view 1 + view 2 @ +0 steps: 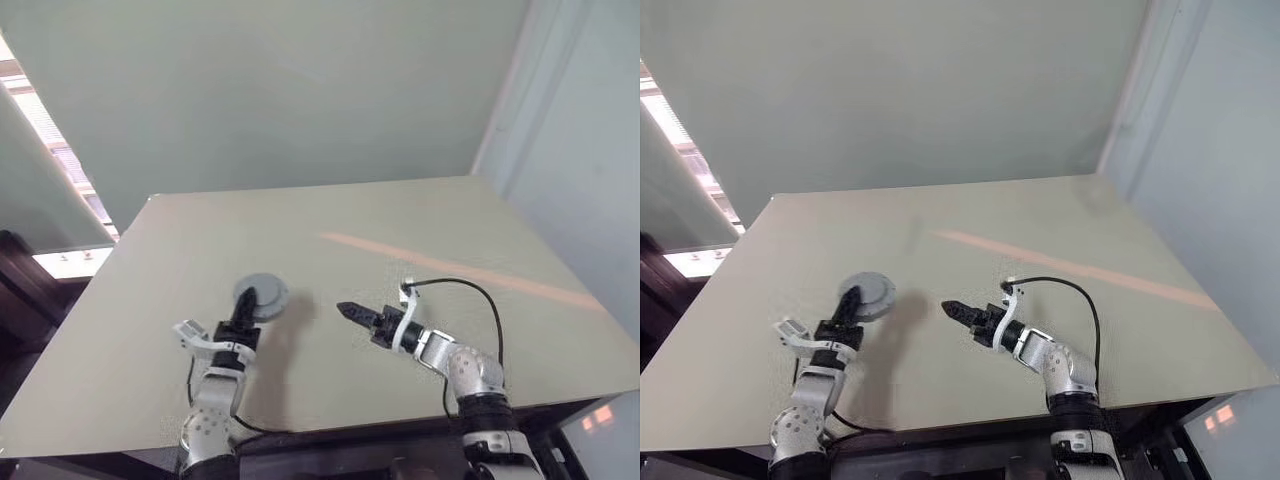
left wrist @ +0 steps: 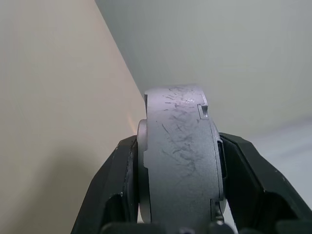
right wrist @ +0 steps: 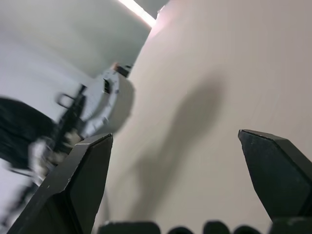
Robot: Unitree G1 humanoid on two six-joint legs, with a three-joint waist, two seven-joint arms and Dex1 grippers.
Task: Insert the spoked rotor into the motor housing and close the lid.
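Note:
My left gripper (image 1: 243,306) is shut on a round grey part at the table's front left. From the head views its matte grey face with a raised round centre reads as the motor housing. Seen edge-on in the left wrist view, the housing (image 2: 180,156) has a thick, scratched grey side wall clamped between both fingers (image 2: 114,180). Whether the lid sits on it I cannot tell. The spoked rotor is out of view. My right gripper (image 1: 347,311) hovers to the right of the housing, pointing toward it, open and holding nothing (image 3: 175,136).
The beige table (image 1: 400,220) ends in a near edge just below both arms and falls away at the left and right. A pale pink streak of light (image 1: 450,268) crosses its right half. A black cable (image 1: 480,295) loops over my right wrist.

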